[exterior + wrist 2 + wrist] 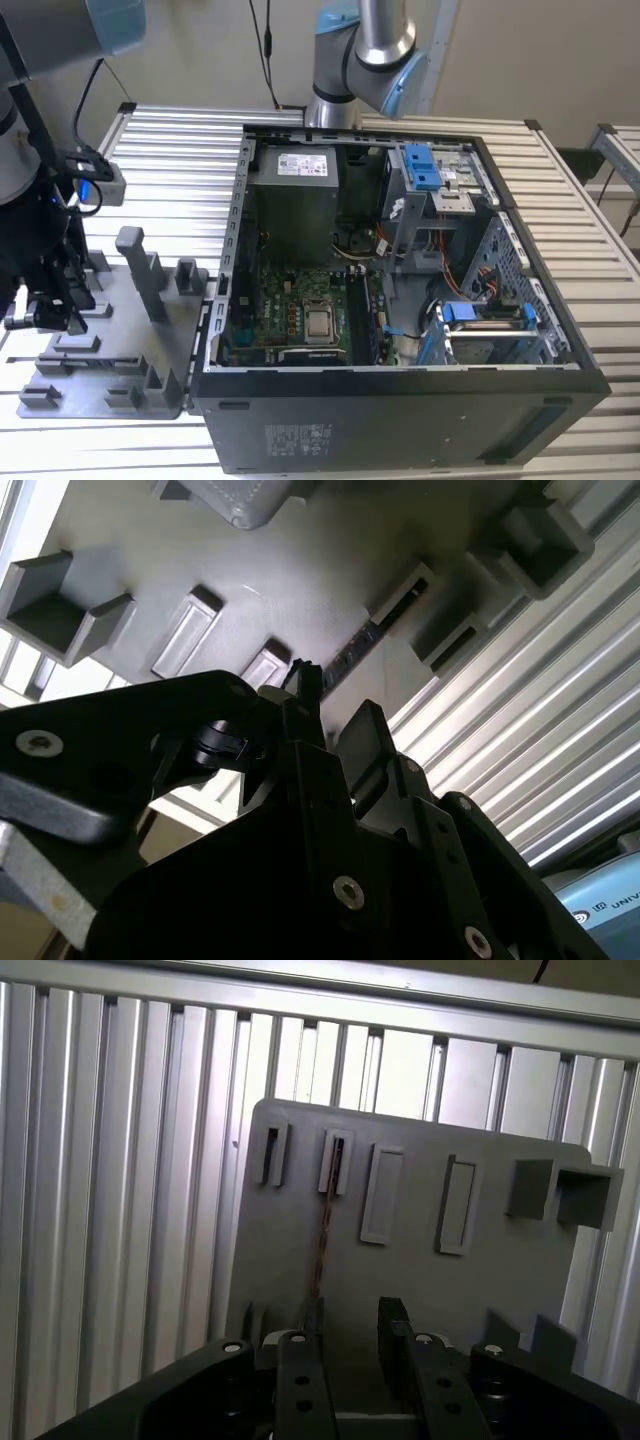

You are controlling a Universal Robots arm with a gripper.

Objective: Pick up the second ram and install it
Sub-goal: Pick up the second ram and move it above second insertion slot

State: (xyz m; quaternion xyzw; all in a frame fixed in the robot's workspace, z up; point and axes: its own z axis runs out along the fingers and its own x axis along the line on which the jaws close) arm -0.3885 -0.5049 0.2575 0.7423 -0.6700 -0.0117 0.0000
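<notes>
– Fingers point(302, 1370) first: what state are they in?
– Spread apart, with nothing between them. In the first wrist view they hang over the grey holder plate point(420, 1280).
– And the second ram point(324, 1222)?
– It stands on edge in one of the plate's narrow slots, just ahead of the fingers. Its near end is close to one finger, and I cannot tell whether they touch. It is not gripped.
– So how far along is the job?
– Early, I judge. The fingers are lined up near the stick, but the grasp, the lift, the carry and the seating all remain.
– Where would it go?
– Onto the motherboard point(300, 300) inside the open computer case point(400, 410), well apart from the fingers across the ribbed surface point(120, 1210). Its memory slots are too small to judge.
</notes>
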